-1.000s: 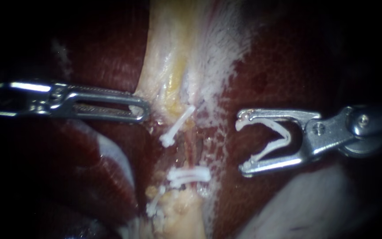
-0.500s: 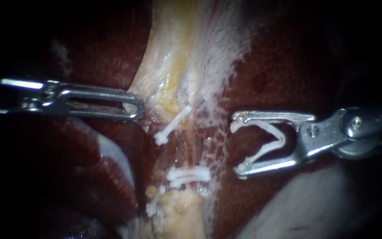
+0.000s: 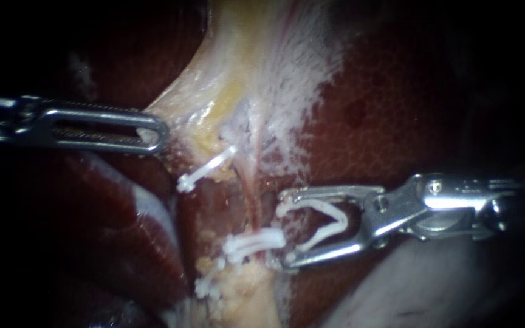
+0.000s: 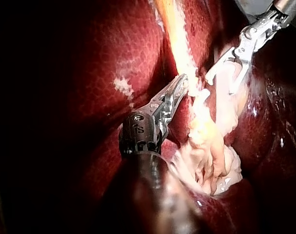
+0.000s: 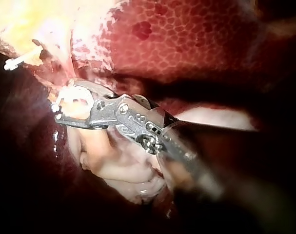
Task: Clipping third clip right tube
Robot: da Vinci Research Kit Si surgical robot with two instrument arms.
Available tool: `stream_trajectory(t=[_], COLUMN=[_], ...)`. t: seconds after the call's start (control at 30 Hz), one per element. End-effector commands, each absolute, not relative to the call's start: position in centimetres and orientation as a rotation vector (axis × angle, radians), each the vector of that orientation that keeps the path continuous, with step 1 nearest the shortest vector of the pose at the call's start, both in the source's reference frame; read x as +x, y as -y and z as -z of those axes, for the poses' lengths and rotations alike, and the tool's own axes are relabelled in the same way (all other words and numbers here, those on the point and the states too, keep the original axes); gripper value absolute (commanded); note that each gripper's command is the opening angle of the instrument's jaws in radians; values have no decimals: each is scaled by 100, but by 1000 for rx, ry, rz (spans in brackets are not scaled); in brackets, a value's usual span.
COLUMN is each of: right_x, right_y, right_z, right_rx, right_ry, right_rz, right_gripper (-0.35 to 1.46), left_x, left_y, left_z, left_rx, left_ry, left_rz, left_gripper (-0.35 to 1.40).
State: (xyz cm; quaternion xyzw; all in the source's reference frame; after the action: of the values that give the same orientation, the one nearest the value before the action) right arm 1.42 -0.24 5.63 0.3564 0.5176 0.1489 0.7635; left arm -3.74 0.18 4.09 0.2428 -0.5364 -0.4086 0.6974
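Observation:
A thin reddish tube point(image 3: 251, 203) runs down the pale tissue between an upper white clip point(image 3: 205, 171) and a lower white clip point(image 3: 253, 243). My right instrument point(image 3: 282, 229) comes in from the right, its jaws spread wide around an open white clip point(image 3: 318, 223) that both jaws hold. The jaw tips stand just right of the tube, the upper one above the lower clip's level, the lower one just below that clip's right end. My left instrument point(image 3: 158, 135) is shut on the edge of the pale yellow tissue point(image 3: 214, 91) and holds it stretched to the left. The left wrist view shows this grip on the tissue point(image 4: 181, 87).
Dark red liver point(image 3: 396, 91) surrounds the pale band on both sides. A third white clip point(image 3: 209, 284) sits low on the band beside lumpy yellow tissue point(image 3: 244, 291). A pale fold point(image 3: 420, 285) lies under my right instrument. The right wrist view shows its jaws point(image 5: 57, 105) against pale tissue.
My right instrument has moved left and down with its clip, up to the tube. My left instrument has drawn the pale tissue left and upward; the upper clip shifted with it.

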Motion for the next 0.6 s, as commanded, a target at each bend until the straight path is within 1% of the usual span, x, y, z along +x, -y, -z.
stream_trajectory(t=[0.03, 0.27, 0.6], right_x=[144, 151, 152], right_y=[24, 18, 7], right_z=[-564, -575, -589], right_rx=[780, 780, 778], right_ry=[-1124, -1120, -1120], right_rz=[-322, -329, -330], right_gripper=[53, 53, 53], left_x=[-374, -377, -380], left_y=[-18, -12, -8], left_z=[-404, -381, -373], left_rx=[539, 532, 528], left_ry=[1201, 1211, 1215], left_rz=[912, 906, 902], left_gripper=[-35, -35, -35])
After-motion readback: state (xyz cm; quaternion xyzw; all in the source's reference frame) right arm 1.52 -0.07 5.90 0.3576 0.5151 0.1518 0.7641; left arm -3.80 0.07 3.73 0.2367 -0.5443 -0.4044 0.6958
